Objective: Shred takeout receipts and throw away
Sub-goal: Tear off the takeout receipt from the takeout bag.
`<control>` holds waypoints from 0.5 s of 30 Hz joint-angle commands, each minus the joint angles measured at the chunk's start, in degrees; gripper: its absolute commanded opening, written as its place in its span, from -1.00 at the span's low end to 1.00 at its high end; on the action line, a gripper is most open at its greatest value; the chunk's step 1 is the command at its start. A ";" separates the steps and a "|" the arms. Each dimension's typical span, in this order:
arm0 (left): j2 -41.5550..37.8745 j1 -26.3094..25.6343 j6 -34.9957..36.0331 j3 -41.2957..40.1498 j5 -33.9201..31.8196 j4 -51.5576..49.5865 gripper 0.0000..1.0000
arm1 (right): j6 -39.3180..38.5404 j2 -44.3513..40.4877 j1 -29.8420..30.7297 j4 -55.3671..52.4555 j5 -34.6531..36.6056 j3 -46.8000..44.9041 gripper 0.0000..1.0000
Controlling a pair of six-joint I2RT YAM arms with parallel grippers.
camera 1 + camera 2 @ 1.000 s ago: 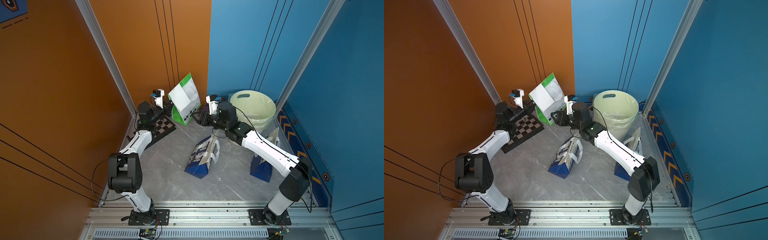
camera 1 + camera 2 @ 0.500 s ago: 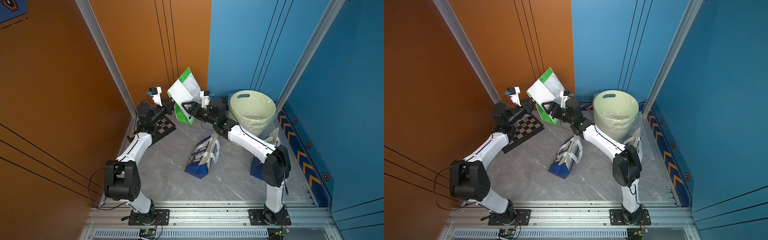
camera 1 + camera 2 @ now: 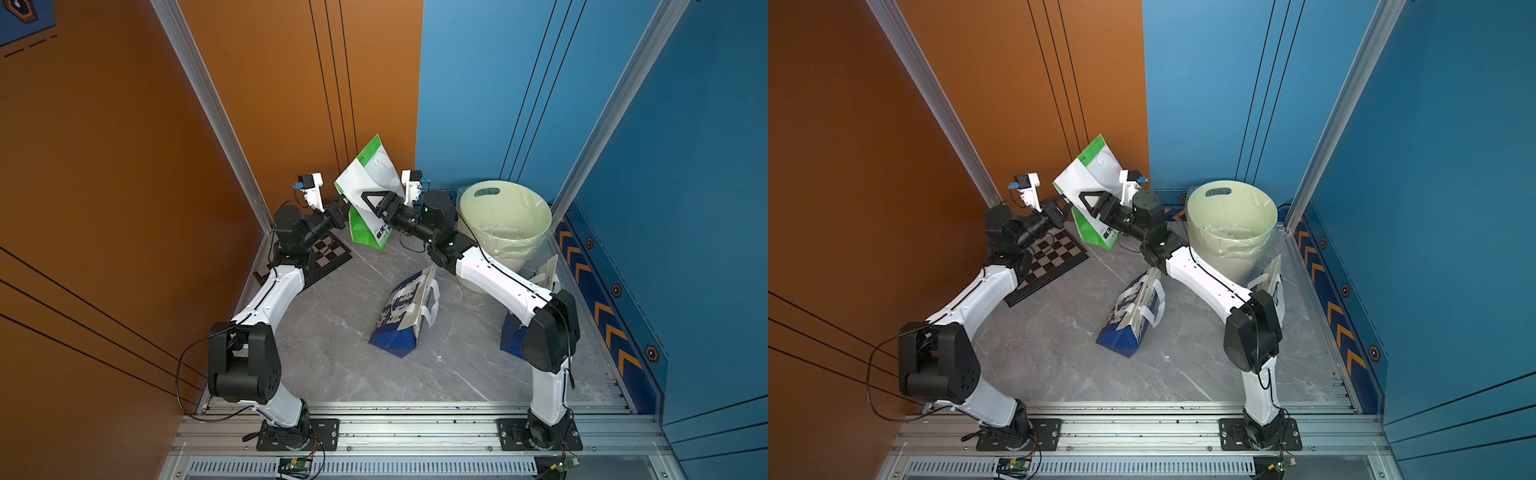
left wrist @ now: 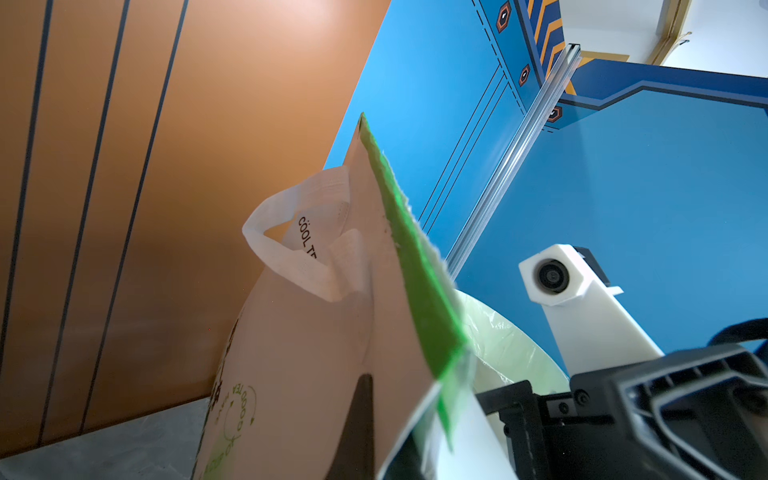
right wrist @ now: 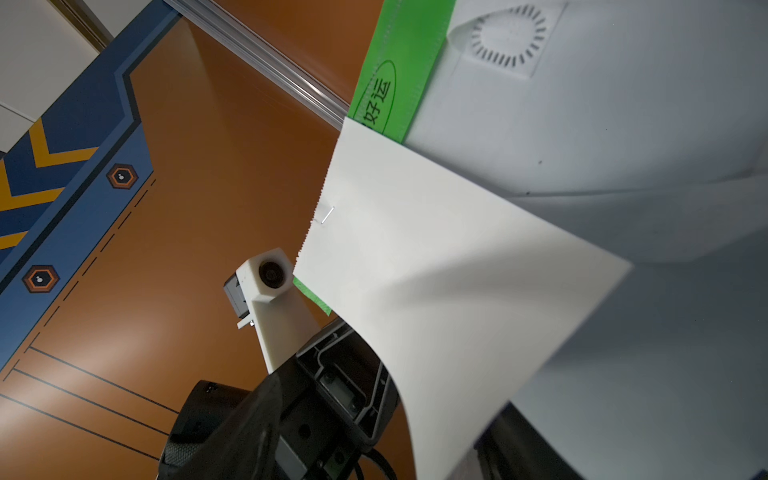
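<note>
While the left gripper point(image 3: 343, 201) stays out of the tearing and is clamped on the edge of the green-and-white bag point(image 3: 370, 170), lifted at the far corner, you are, I judge, at the step of pulling off a receipt. The receipt point(image 5: 436, 270) hangs stapled to that bag's face. The right gripper point(image 3: 370, 198) is right at it, but its jaws have not yet closed on the paper. Next you need a firm pinch on the slip and a pull away from the staple point(image 5: 327, 215).

Count near to far:
- one blue-and-white bag point(image 3: 399, 328) lying mid-floor
- a second blue-and-white bag point(image 3: 512, 338) behind the right arm
- one chequered board point(image 3: 328, 253)
- one lined bin point(image 3: 515, 203) holding white scraps point(image 3: 1227, 230)
- one green-and-white bag
- one receipt in view
</note>
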 commanded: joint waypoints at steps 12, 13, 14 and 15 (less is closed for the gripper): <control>-1.92 -0.68 -0.28 -0.24 -1.98 3.27 -1.00 | 0.68 0.49 -0.22 3.78 -0.08 -1.03 -0.35; -1.75 -0.58 0.82 -0.65 -2.12 3.23 -1.00 | 0.27 -0.05 -0.27 3.83 0.09 -1.43 -0.47; -1.66 -0.45 2.29 -1.24 -2.45 3.26 -1.00 | -0.39 -0.63 -0.26 3.56 0.43 -2.04 -0.61; -1.43 -0.30 3.64 -1.91 -2.68 3.21 -1.00 | -1.14 -1.30 -0.18 3.20 0.59 -2.55 -0.76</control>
